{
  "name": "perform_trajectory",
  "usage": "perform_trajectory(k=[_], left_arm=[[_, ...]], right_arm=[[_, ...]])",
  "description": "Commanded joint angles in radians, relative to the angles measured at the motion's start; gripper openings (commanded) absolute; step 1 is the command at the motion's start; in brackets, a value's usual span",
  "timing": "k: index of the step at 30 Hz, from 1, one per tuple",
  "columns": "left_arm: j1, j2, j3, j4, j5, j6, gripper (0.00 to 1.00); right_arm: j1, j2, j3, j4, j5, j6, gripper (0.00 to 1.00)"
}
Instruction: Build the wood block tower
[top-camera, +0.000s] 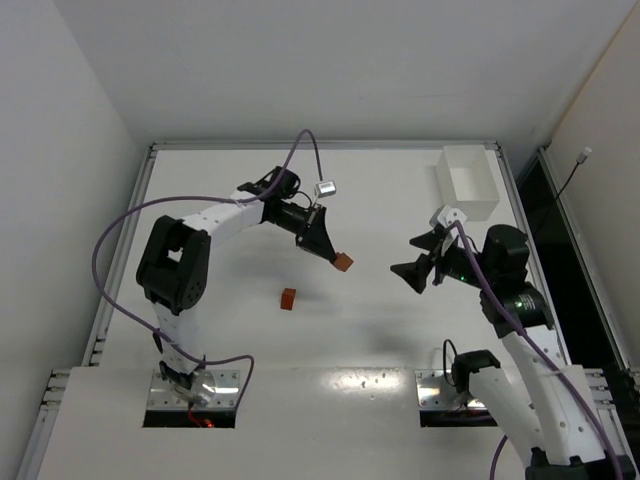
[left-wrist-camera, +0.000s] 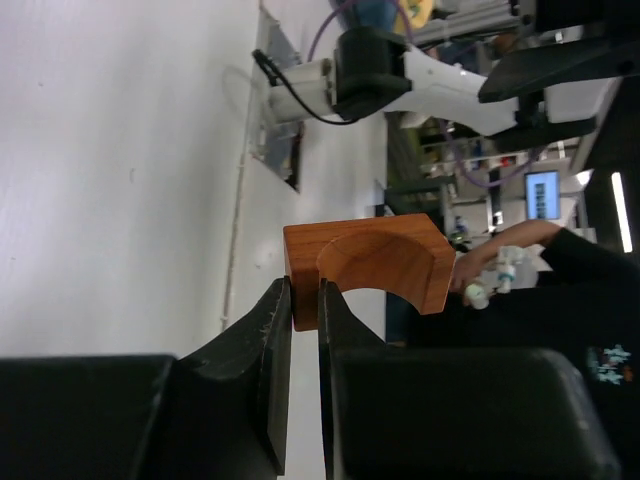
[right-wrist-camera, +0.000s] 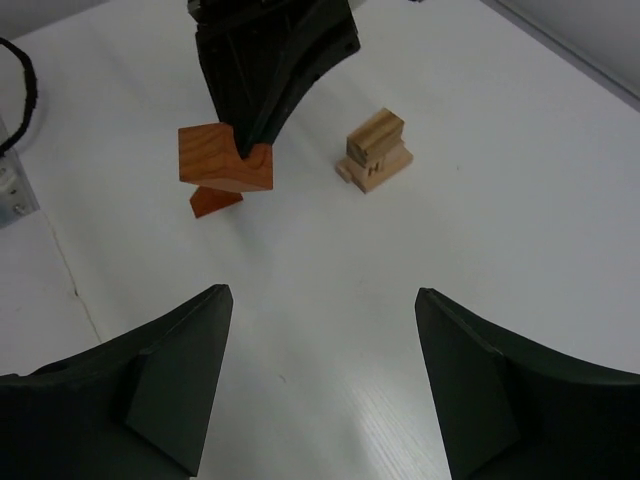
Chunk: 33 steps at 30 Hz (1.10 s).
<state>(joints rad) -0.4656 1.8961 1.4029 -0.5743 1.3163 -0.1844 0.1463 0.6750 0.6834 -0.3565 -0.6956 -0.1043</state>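
Observation:
My left gripper is shut on one leg of a reddish-brown arch block and holds it above the table; the arch also shows in the top view and the right wrist view. A second reddish-brown block lies on the table below and nearer, and shows in the right wrist view. A small pale tan stack, a cube on a lower block, stands beyond the left gripper; the left arm hides it in the top view. My right gripper is open and empty, facing them from the right.
A white rectangular tray stands at the far right of the table. The left arm's purple cable loops above the table's far side. The table's raised edge rail runs along the back.

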Motion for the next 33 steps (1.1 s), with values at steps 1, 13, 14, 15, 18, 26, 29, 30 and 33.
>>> perform_trajectory(k=[1, 13, 14, 15, 18, 26, 29, 30, 33], left_arm=[[0.051, -0.043, 0.028, -0.070, 0.305, 0.015, 0.00], [0.153, -0.065, 0.122, -0.075, 0.305, -0.076, 0.00], [0.153, -0.055, 0.137, -0.075, 0.305, -0.088, 0.00], [0.153, -0.055, 0.152, -0.065, 0.305, -0.107, 0.00], [0.153, -0.032, 0.203, -0.044, 0.305, -0.132, 0.00], [0.113, -0.023, 0.203, -0.044, 0.305, -0.141, 0.00], [0.104, -0.032, 0.203, -0.033, 0.305, -0.150, 0.00], [0.104, -0.032, 0.203, -0.033, 0.305, -0.150, 0.00], [0.104, -0.032, 0.203, -0.024, 0.305, -0.161, 0.00]], right_arm=[[0.006, 0.034, -0.012, 0.200, -0.166, 0.005, 0.70], [0.156, 0.279, -0.019, 0.556, -0.331, 0.118, 0.64], [0.177, 0.297, 0.002, 0.588, -0.322, 0.118, 0.64], [0.215, 0.332, 0.011, 0.608, -0.312, 0.127, 0.64], [0.277, 0.389, 0.054, 0.660, -0.256, 0.127, 0.64], [0.351, 0.434, 0.083, 0.720, 0.060, 0.140, 0.66], [0.361, 0.446, 0.084, 0.720, 0.149, 0.140, 0.68], [0.361, 0.458, 0.084, 0.729, 0.165, 0.140, 0.68], [0.361, 0.485, 0.093, 0.760, 0.171, 0.140, 0.71]])
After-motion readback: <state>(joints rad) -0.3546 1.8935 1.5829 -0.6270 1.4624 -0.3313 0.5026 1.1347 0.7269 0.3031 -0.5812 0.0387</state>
